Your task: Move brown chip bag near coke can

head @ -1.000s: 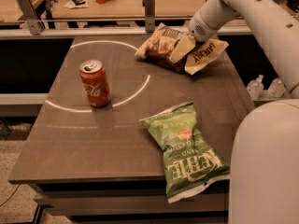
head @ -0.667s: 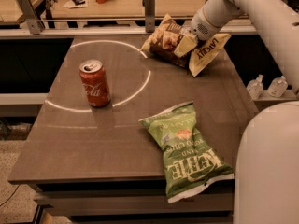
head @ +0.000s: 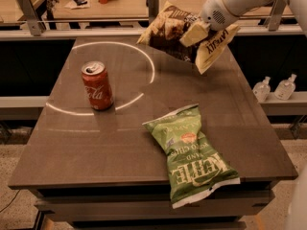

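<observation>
Brown chip bag (head: 168,30) lifted; carry to coke can (head: 97,86) not yet made.
The bag is held clear of the table (head: 96,143) above the far edge, right of centre, with the gripper (head: 195,32) clamped on its right part. The can is stood upright near the left edge, well apart from the bag. Pick is judged done; carry and set-down are left. Against the earlier frame, the bag is seen raised off the surface; can and green Kettle bag (head: 192,152) unmoved.
</observation>
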`<move>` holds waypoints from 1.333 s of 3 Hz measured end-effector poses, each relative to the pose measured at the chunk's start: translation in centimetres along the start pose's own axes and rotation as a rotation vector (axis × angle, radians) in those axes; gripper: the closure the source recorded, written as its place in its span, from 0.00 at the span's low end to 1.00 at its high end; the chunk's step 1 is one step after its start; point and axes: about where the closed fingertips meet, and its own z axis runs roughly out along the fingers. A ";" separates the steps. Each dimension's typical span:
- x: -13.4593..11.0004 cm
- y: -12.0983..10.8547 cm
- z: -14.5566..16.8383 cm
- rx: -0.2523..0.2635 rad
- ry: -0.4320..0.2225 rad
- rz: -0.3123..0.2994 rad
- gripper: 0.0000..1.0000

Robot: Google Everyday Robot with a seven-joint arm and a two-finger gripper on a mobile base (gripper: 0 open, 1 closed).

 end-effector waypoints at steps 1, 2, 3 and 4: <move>-2.4 3.6 -1.8 -0.068 -0.060 -0.043 1.00; -4.9 7.4 -2.2 -0.154 -0.109 -0.079 1.00; -6.8 10.7 -1.6 -0.235 -0.139 -0.096 1.00; -7.6 12.8 -0.2 -0.290 -0.139 -0.088 1.00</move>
